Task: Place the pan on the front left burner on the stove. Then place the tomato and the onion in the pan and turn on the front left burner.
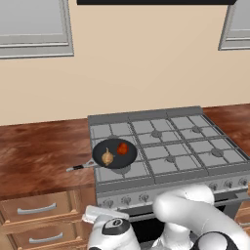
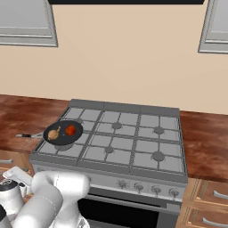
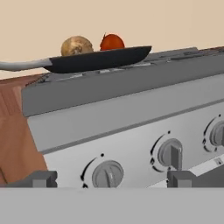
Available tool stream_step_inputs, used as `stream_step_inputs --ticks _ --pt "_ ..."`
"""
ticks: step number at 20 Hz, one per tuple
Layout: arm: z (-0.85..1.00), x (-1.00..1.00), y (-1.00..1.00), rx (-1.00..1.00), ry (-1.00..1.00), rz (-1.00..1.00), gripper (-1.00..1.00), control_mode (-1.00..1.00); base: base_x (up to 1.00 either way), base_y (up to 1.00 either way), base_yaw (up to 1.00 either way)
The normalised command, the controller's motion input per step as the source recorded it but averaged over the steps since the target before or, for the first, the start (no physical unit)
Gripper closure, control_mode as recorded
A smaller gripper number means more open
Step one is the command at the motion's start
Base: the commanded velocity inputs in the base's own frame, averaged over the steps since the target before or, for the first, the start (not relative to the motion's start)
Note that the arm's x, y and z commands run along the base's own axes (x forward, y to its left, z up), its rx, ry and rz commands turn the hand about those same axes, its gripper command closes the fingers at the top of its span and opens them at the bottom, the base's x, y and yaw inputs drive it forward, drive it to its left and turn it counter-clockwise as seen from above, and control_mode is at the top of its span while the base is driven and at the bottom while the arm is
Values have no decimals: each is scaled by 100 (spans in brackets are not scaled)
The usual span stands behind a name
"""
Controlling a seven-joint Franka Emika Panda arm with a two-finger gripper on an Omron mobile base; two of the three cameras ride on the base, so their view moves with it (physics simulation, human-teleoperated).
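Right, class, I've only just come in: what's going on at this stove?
The pan sits on the stove's front left burner with the onion and the tomato inside it. The robot holds nothing. Its open gripper is low in front of the stove, facing the row of front knobs. It seems about to turn the burner on.

Count of items on and around the range, as I see them.

I count one stove with six burners, one pan, one tomato and one onion. My hand view shows three knobs on the front panel. Left base view: two drawers at lower left, two wall cabinets above, one on each side.
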Motion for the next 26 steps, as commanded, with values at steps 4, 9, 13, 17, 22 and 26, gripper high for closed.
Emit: stream_step_inputs --ticks 4,9,13,17,22,26 --pt "-31 4 21 -3 -4 -5 -100 -100 0 0 0" --pt "-11 0 2 -4 -8 -7 -100 -100 0 0 0" --pt "0 0 0 -2 -11 -8 -100 -100 0 0 0" --pt "0 0 -9 0 -12 -6 -100 -100 0 0 0" --pt "0 0 -19 0 -5 -1 -100 -100 0 0 0" --pt "0 0 -19 0 0 0 -100 -100 0 0 0"
